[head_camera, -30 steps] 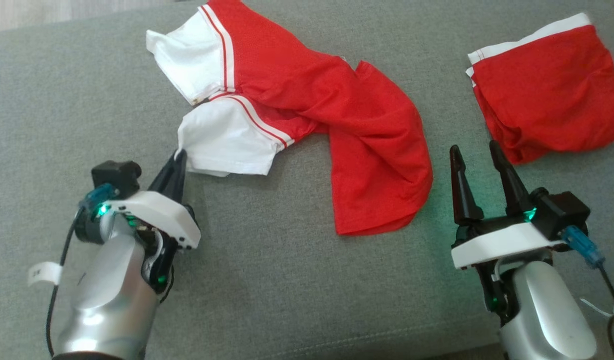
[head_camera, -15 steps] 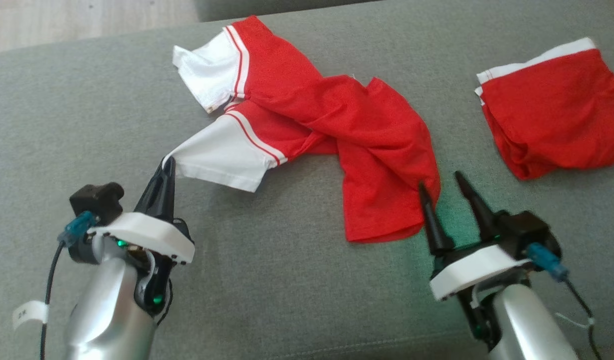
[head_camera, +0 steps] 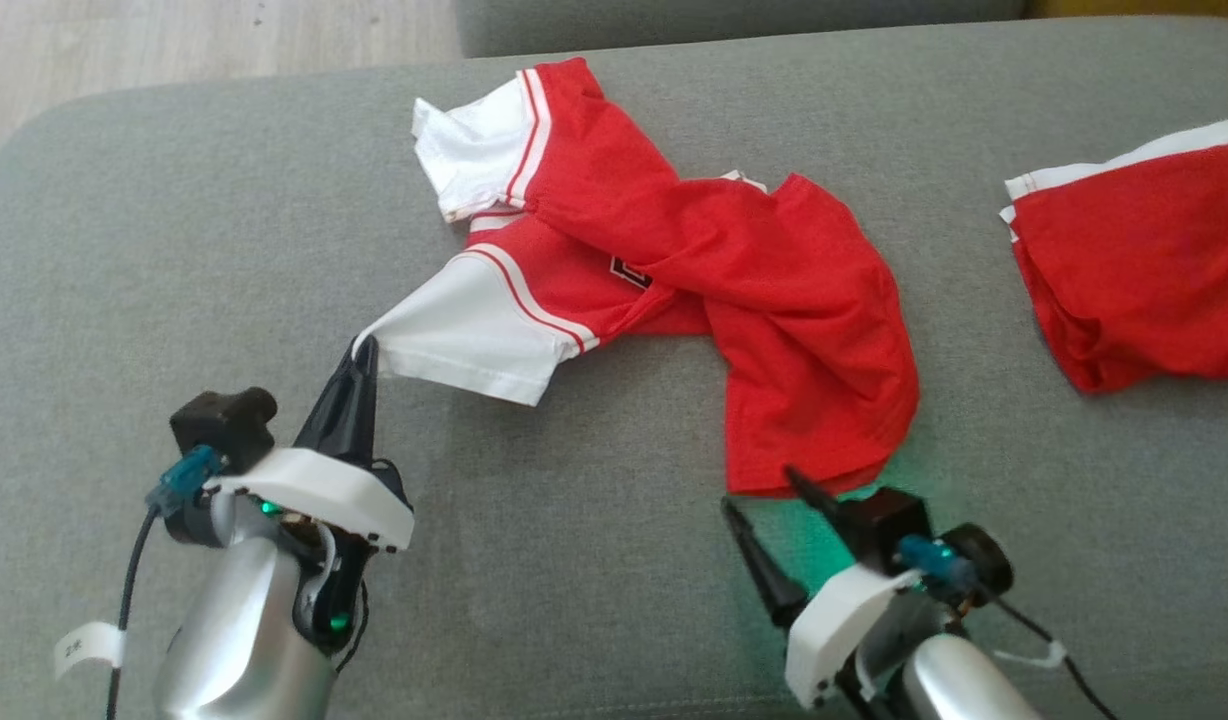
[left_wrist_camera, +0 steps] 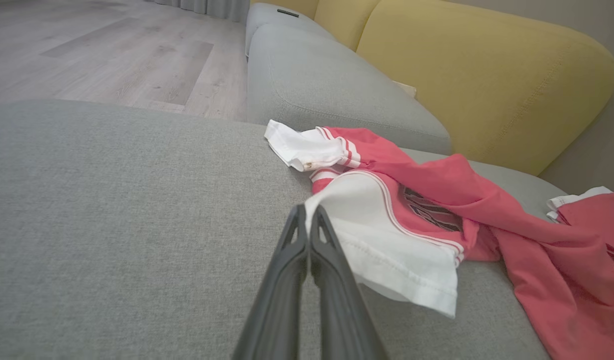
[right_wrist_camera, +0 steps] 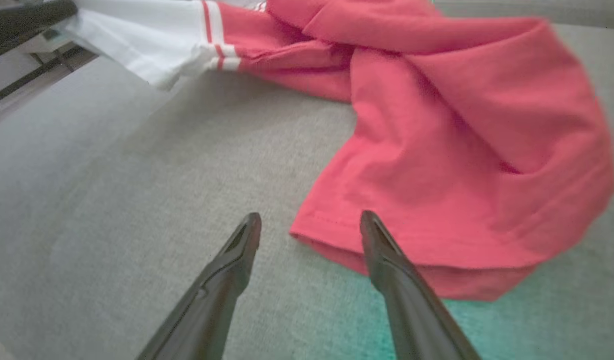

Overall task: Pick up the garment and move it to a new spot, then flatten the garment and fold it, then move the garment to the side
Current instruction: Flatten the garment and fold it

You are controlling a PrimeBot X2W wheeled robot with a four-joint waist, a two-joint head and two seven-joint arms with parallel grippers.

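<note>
head view: left gripper (head_camera: 363, 345) pinches the white sleeve corner (head_camera: 464, 330) of the shirt (head_camera: 804, 330), which lies crumpled on the grey cushion (head_camera: 574, 600). right gripper (head_camera: 758, 488), spread wide, holds nothing just short of the red hem (right_wrist_camera: 329, 239). step in hand: flattening. next move likely calls for pinching that hem, then pulling both ends apart. folds bury the shirt's print; a second red cloth (head_camera: 1144, 290) is cut off.

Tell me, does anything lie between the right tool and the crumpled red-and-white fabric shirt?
Nothing visible does. The open right tool sits at the red-and-white fabric shirt's hem corner, with bare grey upholstered cushion around it.
</note>
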